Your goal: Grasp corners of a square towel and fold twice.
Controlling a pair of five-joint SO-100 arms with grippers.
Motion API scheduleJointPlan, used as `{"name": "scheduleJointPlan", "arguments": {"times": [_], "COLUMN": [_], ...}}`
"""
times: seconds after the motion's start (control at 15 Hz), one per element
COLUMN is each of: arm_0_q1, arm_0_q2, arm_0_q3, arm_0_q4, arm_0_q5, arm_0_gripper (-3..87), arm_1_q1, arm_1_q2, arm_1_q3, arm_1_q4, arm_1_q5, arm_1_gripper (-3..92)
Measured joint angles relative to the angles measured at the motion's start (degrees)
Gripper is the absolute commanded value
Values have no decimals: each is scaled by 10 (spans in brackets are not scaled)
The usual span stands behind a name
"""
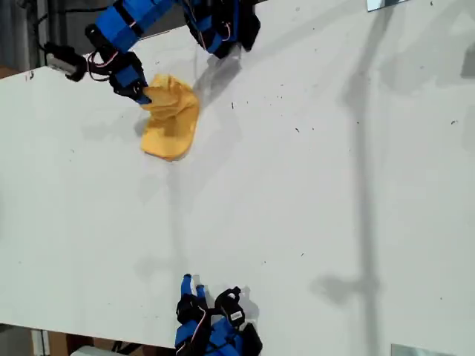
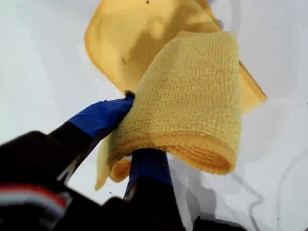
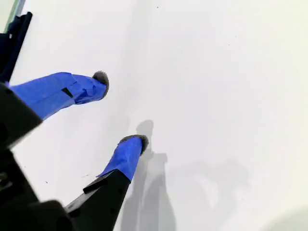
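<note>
Exterior view first: the soft yellow-orange fuzzy towel [image 1: 171, 122] is seen bunched up on the white table [image 1: 312, 222], toward the view's upper left, nowhere near flat. One end of it is pinched by the first gripper [image 1: 141, 92], reaching in from the view's top edge, so that end is lifted while the rest droops onto the table. It's probably being held up like that so a fold can be carried over. The second gripper [image 1: 191, 285] is parked at the view's bottom edge, well apart from the towel.

First wrist view: the blue-taped jaws are closed on the cloth, with a rolled-over thick layer of towel [image 2: 187, 106] draped across them and a flatter layer lying beyond on the table. Whether a real corner is what's clamped can't be told, since the hem is buried in the bunch.

Second wrist view: the second gripper's [image 3: 120, 113] jaws are spread wide with nothing between them, only bare table underneath. No towel is in sight here.
</note>
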Motion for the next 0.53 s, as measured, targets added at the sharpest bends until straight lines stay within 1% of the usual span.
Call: {"name": "scheduleJointPlan", "arguments": {"times": [0.33, 0.47, 0.53], "arm_0_q1": [0, 0, 0], "arm_0_q2": [0, 0, 0], "arm_0_q3": [0, 0, 0], "arm_0_q4": [0, 0, 0], "arm_0_q5": [0, 0, 0], "arm_0_gripper": [204, 204, 204], "arm_1_q1": [-98, -128, -134], "arm_1_q2": [-258, -333, -363], "arm_1_q3": [-120, -175, -196], "arm_1_q4": [-104, -120, -125], "arm_1_q5": [-42, -52, -52], "arm_1_gripper": [-1, -1, 49]}}
